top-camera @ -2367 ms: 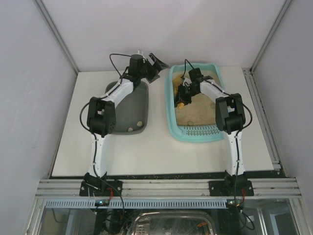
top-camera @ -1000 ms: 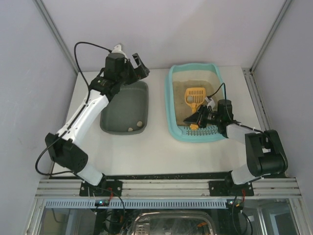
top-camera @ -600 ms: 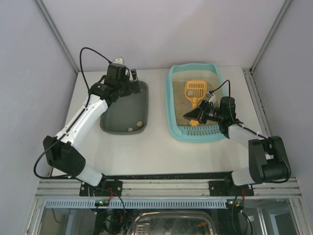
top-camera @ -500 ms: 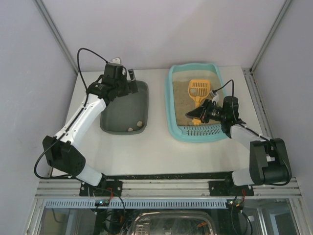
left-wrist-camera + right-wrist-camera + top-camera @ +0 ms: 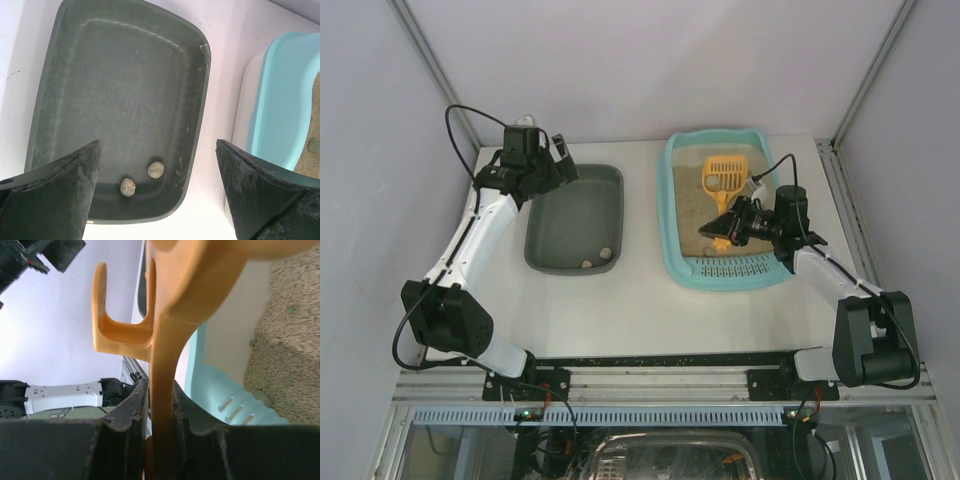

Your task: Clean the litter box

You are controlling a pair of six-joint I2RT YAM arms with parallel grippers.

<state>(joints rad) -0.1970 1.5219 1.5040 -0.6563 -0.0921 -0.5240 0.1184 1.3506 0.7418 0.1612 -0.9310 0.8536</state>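
Note:
The light-teal litter box (image 5: 669, 205) with beige litter stands at the right of the table. My right gripper (image 5: 725, 233) hovers over its near end, shut on the handle of an orange slotted scoop (image 5: 723, 175). The scoop head hangs above the litter, and a pale lump seems to lie in it. In the right wrist view the orange handle (image 5: 162, 390) is pinched between my right gripper (image 5: 161, 405) pads, with the litter box (image 5: 215, 380) rim behind. My left gripper (image 5: 558, 165) stands wide open above the dark grey tub (image 5: 575, 215), holding nothing.
Two pale clumps (image 5: 156, 169) (image 5: 128, 187) lie at the near end of the grey tub (image 5: 120, 90). The left gripper (image 5: 157, 175) looks down on them, with the litter box (image 5: 280, 100) edge at the right. White walls and metal rails enclose the table.
The left arm has swung left, from above the tub's far end to its far-left corner. The right gripper has carried the scoop a little farther back and to the right.

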